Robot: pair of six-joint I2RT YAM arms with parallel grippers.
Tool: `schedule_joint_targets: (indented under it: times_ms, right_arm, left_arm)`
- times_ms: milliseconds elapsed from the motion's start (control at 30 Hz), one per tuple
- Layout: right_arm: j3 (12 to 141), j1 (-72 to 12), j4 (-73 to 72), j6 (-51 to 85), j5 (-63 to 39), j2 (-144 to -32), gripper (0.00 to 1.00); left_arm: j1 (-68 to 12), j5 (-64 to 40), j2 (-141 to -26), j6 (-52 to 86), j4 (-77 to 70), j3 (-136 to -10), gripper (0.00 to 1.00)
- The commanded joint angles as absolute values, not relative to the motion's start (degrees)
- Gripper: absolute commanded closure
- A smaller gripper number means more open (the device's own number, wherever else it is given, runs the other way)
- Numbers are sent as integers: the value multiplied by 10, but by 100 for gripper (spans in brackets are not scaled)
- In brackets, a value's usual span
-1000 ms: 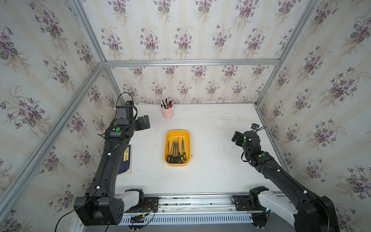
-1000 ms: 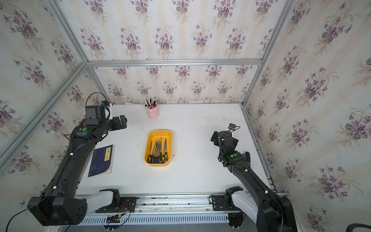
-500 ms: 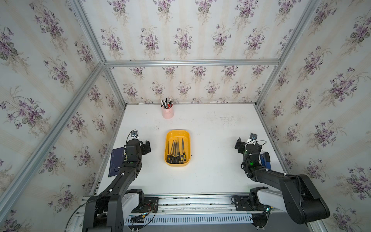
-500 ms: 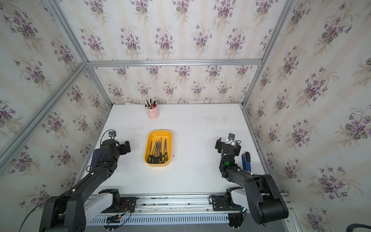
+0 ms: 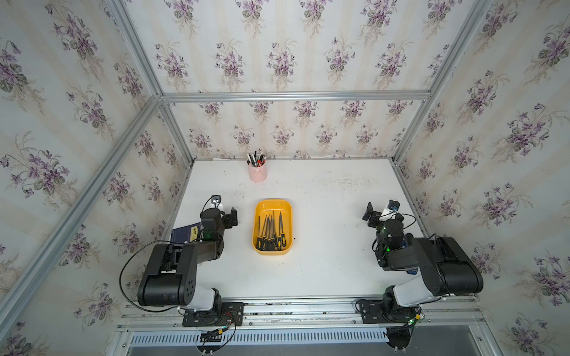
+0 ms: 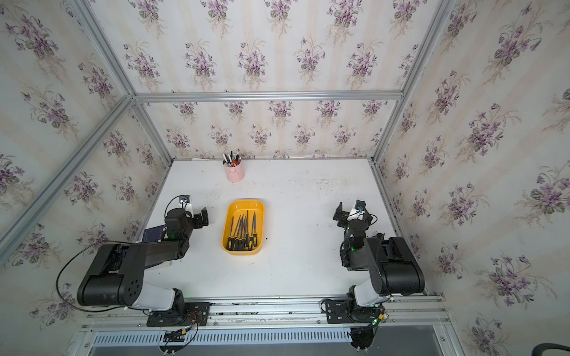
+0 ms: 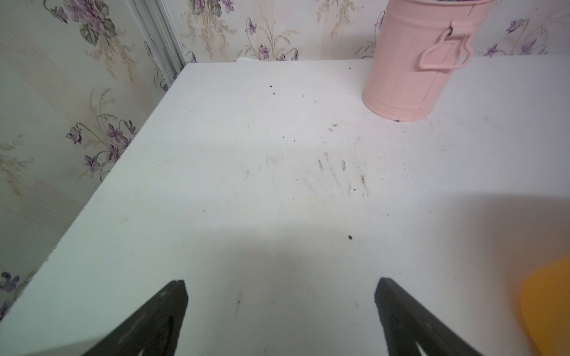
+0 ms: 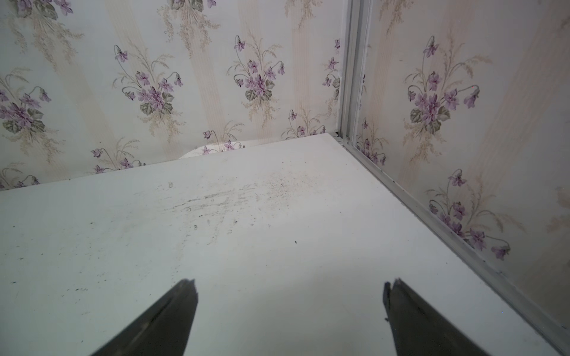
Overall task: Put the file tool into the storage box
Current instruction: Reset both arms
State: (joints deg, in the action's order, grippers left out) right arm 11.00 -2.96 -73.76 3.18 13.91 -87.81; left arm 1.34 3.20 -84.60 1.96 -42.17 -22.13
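Observation:
The storage box (image 5: 273,206) is a shallow yellow-orange tray in the middle of the white table, seen in both top views (image 6: 246,205). Several file tools (image 5: 271,229) with black handles lie inside it, tips toward the back wall. No file shows outside it. My left gripper (image 5: 233,215) hovers low, left of the box, open and empty; its wrist view (image 7: 280,283) shows bare table between the fingers and a corner of the box (image 7: 549,305). My right gripper (image 5: 369,212) is far to the right, open and empty (image 8: 290,283), facing the back right corner.
A pink pen cup (image 5: 257,173) stands near the back wall and also shows in the left wrist view (image 7: 413,71). A dark blue notebook (image 5: 185,235) lies by the left wall. A small blue object (image 5: 411,271) is mostly hidden under the right arm.
Both arms have folded back and down toward the front rail. The left gripper dropped from high at the back left to beside the box. Both grippers stayed open.

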Motion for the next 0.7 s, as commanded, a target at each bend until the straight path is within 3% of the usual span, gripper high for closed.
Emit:
schedule_joint_targets:
  times_ms: [0,667]
  right_arm:
    - [118,-31,-739,34,119,-875,0]
    - [119,-32,-738,27,109,-876,0]
  left_arm:
    - [10,36,-851,10,-445,-227,1]
    - [-3,59,-850,5,-418,-241,1]
